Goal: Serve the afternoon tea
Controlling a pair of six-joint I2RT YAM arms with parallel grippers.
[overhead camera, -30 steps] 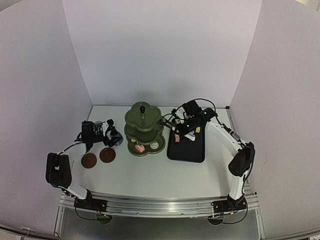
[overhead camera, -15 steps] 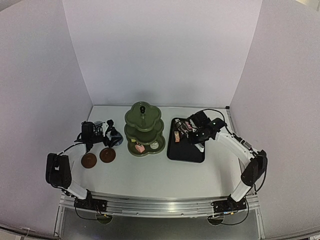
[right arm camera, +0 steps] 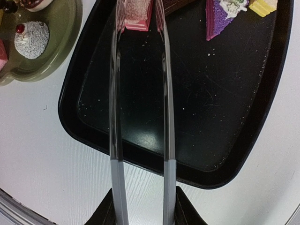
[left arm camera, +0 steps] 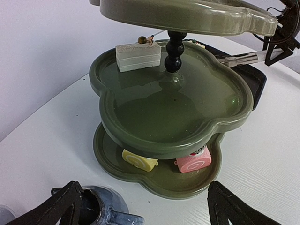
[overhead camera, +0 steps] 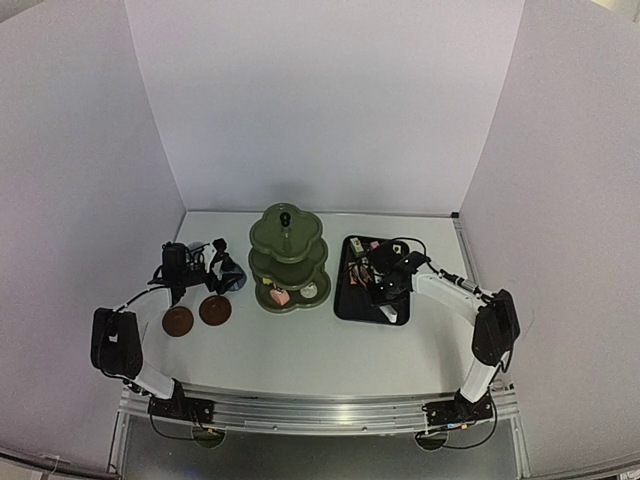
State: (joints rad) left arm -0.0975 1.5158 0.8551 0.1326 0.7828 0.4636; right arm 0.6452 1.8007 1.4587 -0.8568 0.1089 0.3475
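On the right, over the tray, the right gripper was clamped on the tongs, two thin, shiny metal strips running parallel. Their tips stood on either side of a pink cake with a sugary top, close against its sides; the frame edge cut the view there. The tray was black, glossy and round-cornered, with a raised rim and a scatter of crumbs, and most of its floor lay bare. A purple wedge lay at the far end, apart from the pink cake. Just beside the tray's rim stood the stand, olive, glazed and lobed, with a domed cake on its bottom tier.

The left gripper hung wide open, holding nothing, facing the stand. The middle tier carried only a layered slice by the black beaded post; the rest was smooth and free. Below, a yellow roll and a pink roll sat near the front edge. A blue glazed jug stood just beside one finger. Two round brown coasters lay on the white table near the jug.
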